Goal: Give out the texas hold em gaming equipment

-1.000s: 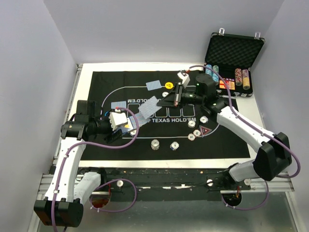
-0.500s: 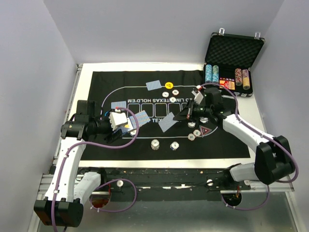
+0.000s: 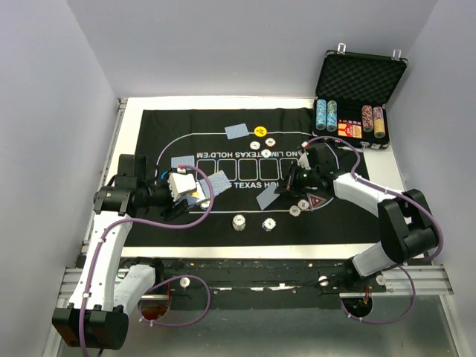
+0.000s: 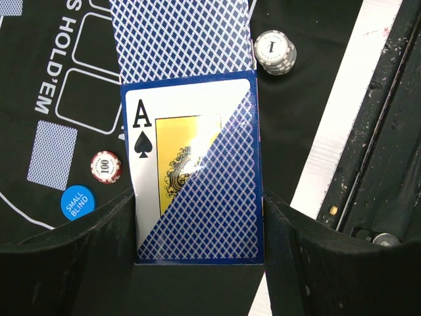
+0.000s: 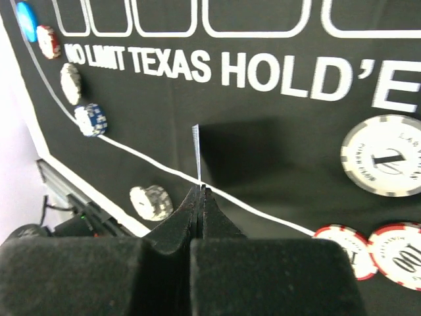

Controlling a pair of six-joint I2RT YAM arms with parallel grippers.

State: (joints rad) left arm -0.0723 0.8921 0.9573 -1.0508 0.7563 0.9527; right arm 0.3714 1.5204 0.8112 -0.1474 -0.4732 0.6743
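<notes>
right arm: has swung back from the far middle of the mat [image 3: 342,219] toward the near right, with its elbow folded in closer to the tabletop edge.
right gripper [image 3: 285,187]: has come down low over the mat, just behind and to the right of the chip stacks [image 3: 295,210], and is still pinched on the card [image 3: 266,196].
card: was raised by the printed boxes; now lower, tilted, farther right and nearer.
white chips [image 3: 269,141]: partly under the arm a second ago, now in plain view by the yellow button [image 3: 259,132].
</notes>
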